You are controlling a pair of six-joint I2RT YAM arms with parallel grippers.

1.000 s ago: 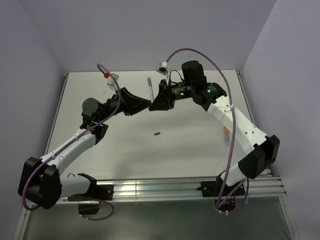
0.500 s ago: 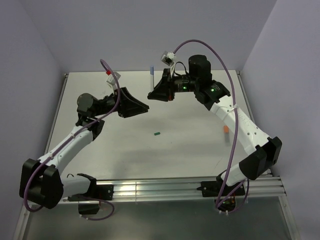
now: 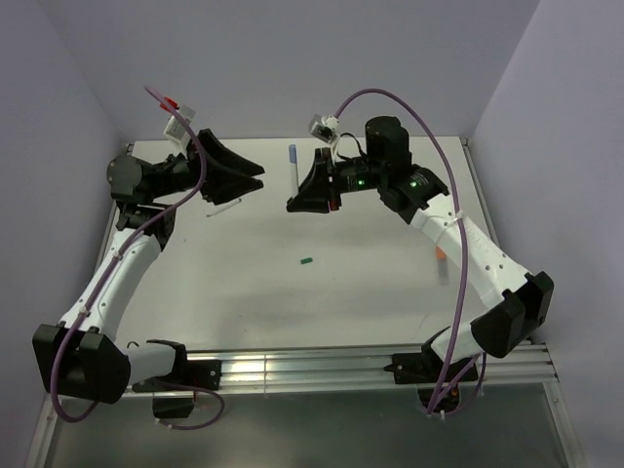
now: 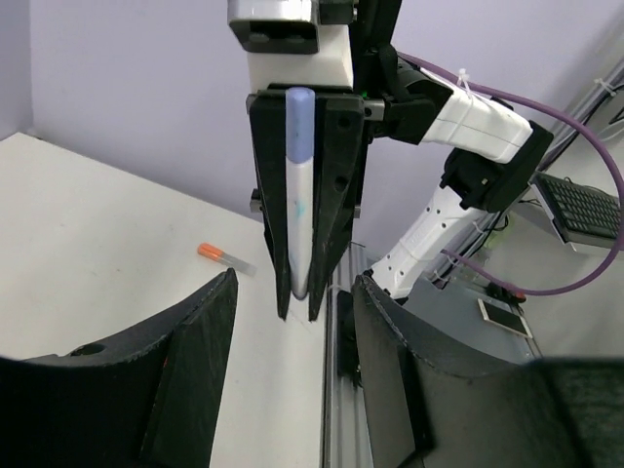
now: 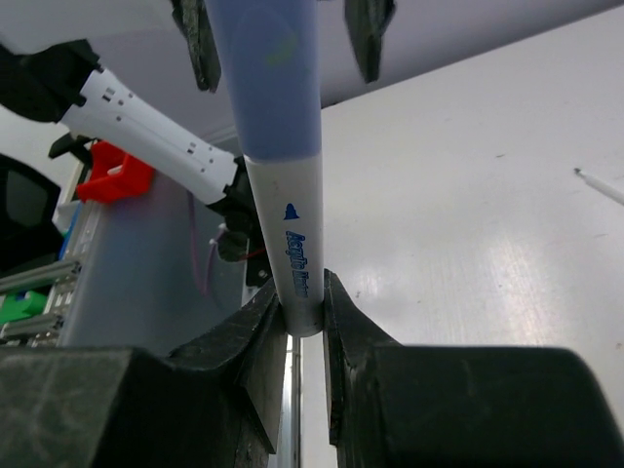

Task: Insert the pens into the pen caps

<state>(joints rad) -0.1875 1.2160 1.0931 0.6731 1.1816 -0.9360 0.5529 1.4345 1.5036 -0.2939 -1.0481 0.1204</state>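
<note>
The jaws of the right arm grip a white pen by its lower end, roughly upright above the surface, its blue cap on top. The jaws of the left arm are apart and empty, facing it. A green cap lies mid-surface.

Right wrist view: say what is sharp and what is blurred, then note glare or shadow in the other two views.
Right wrist view: the pen barrel and its blue print are sharp, the background softer, the table carries a pale sheen. Left wrist view: the left hand shows dark, underlit fingers, slightly soft. Top external view: even light, faint shadows, glare on the metal rail.
</note>
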